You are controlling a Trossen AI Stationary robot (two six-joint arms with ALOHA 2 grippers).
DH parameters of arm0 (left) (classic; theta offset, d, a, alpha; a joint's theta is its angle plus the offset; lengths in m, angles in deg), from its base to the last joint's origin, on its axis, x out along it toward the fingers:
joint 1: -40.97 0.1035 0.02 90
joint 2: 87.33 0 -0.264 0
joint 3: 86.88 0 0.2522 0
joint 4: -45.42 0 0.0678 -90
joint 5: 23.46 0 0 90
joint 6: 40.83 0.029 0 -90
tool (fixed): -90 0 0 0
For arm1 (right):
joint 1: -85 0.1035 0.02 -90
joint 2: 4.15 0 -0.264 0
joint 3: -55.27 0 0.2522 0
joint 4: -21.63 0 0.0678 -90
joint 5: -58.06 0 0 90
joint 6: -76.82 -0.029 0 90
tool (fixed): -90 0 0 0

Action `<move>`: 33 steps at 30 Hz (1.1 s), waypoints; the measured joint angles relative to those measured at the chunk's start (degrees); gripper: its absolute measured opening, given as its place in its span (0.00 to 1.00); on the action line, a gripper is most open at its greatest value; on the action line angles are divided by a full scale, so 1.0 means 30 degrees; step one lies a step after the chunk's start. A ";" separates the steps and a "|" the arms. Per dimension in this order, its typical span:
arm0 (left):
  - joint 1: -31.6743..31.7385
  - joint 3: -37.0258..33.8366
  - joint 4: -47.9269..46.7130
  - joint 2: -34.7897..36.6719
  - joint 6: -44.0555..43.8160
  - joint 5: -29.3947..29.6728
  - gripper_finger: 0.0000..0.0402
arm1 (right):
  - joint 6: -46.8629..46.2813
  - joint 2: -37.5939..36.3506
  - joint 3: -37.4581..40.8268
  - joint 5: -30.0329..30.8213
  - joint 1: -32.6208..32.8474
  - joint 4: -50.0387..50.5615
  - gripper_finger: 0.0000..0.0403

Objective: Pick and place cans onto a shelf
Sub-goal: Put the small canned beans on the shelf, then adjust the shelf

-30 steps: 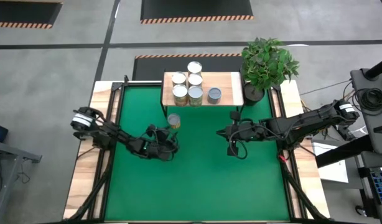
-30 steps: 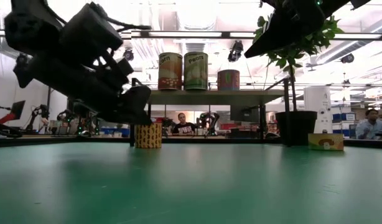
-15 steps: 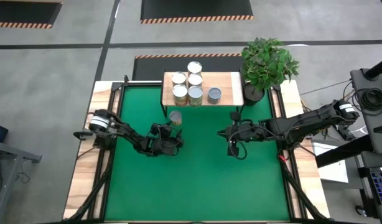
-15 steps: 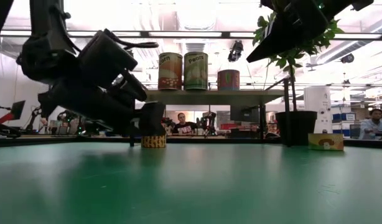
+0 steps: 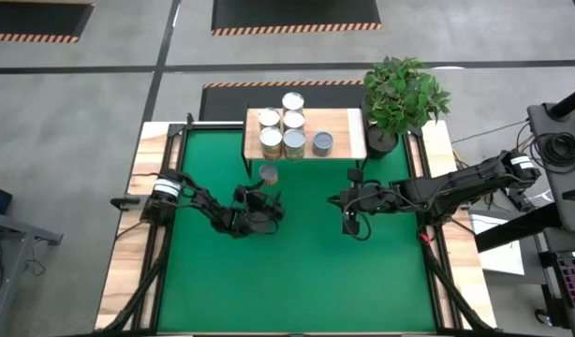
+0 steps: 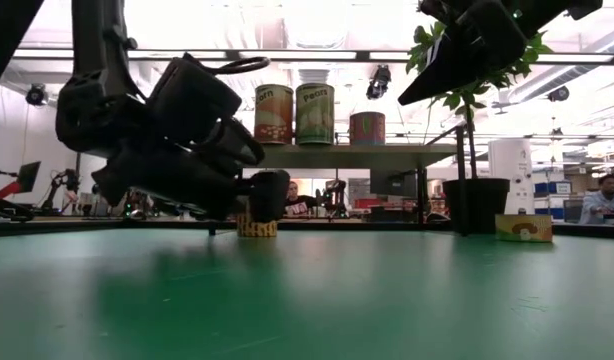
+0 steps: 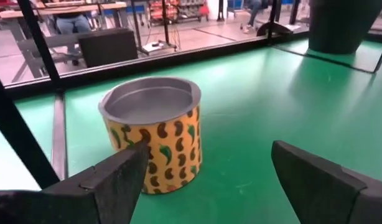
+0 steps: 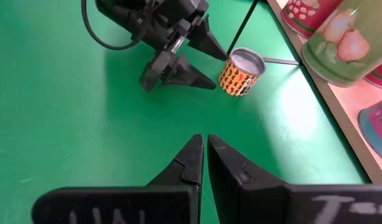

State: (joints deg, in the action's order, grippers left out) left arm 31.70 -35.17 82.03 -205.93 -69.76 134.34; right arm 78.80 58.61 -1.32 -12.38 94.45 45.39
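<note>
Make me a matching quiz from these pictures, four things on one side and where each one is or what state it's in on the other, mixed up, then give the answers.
Things:
1. yellow can
2. left gripper
3. right gripper
4. potted plant

Places or states:
A. shut, over the bare green mat
B. at the table's far right corner, beside the shelf
C. open, just short of a can
D. standing upright on the green mat in front of the shelf

Pairs: 1-D, 2-C, 3-A, 4-B
</note>
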 joint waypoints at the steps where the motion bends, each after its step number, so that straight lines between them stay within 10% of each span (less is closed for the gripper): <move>1: -0.0060 0.0085 0.0004 0.0012 0.0023 0.0060 0.80 | 0.0000 0.0000 0.0000 0.0000 0.0000 0.0000 0.03; 10: -0.0090 0.0310 0.0015 0.1770 0.3807 0.0757 0.70 | -0.0208 0.0000 0.0036 0.0011 0.0000 0.0004 0.03; 20: 0.1658 0.0273 -0.0198 0.2069 0.4456 -0.1306 0.04 | -0.0189 0.0007 0.0163 0.0015 0.0000 0.0000 0.03; 33: 0.1972 0.0295 -0.2384 0.2139 0.1657 -0.1946 0.00 | -0.0255 0.0007 0.0233 0.0021 0.0000 0.0000 0.03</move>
State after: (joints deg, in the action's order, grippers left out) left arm 37.61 -34.29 74.88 -199.52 -64.79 128.50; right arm 78.03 58.63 -0.62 -12.32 94.45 45.39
